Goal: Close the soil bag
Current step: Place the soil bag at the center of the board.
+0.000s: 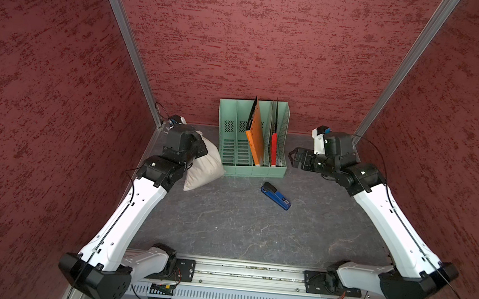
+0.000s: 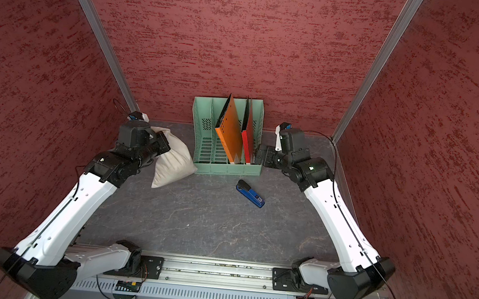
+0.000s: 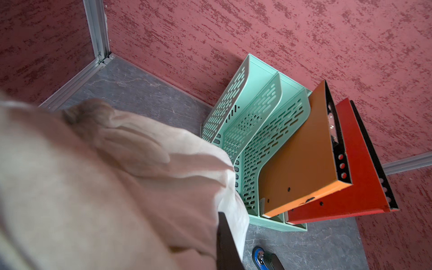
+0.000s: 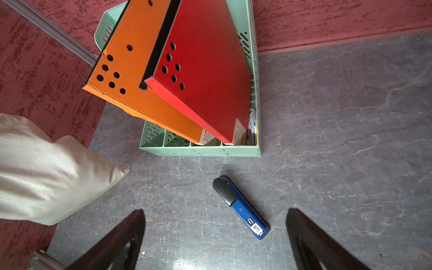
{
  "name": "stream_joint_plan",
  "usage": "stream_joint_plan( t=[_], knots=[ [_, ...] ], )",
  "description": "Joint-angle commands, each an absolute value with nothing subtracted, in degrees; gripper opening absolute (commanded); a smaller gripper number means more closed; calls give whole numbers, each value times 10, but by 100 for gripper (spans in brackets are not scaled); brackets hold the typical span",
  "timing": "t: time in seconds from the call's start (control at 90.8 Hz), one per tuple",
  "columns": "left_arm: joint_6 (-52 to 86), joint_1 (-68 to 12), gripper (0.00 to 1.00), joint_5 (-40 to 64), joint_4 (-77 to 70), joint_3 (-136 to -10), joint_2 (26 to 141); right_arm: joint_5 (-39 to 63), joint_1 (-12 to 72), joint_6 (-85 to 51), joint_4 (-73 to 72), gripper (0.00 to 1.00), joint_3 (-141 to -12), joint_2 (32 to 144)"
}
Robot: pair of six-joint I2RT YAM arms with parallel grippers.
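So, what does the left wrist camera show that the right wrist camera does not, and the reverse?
Only the left wrist view shows the gathered neck of the soil bag. Only the right wrist view shows the right claw, open over the table, the whole blue stapler, and the white labels at the folders' lower ends. Both show the bag's cloth, the green file rack, the orange folder and the red folder; the left wrist view catches only one end of the stapler.
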State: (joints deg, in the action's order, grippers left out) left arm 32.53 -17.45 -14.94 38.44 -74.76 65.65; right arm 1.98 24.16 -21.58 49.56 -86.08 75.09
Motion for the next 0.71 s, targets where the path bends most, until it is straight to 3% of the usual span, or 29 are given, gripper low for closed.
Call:
stream_joint_plan(
  t=[0.0, 0.694],
  knots=[
    [315, -151, 0, -163, 324, -744, 651, 29, 233, -202, 491, 98, -879, 760],
    [290, -69, 0, -106, 227, -721, 760, 63, 215, -185, 491, 98, -950, 871]
  ],
)
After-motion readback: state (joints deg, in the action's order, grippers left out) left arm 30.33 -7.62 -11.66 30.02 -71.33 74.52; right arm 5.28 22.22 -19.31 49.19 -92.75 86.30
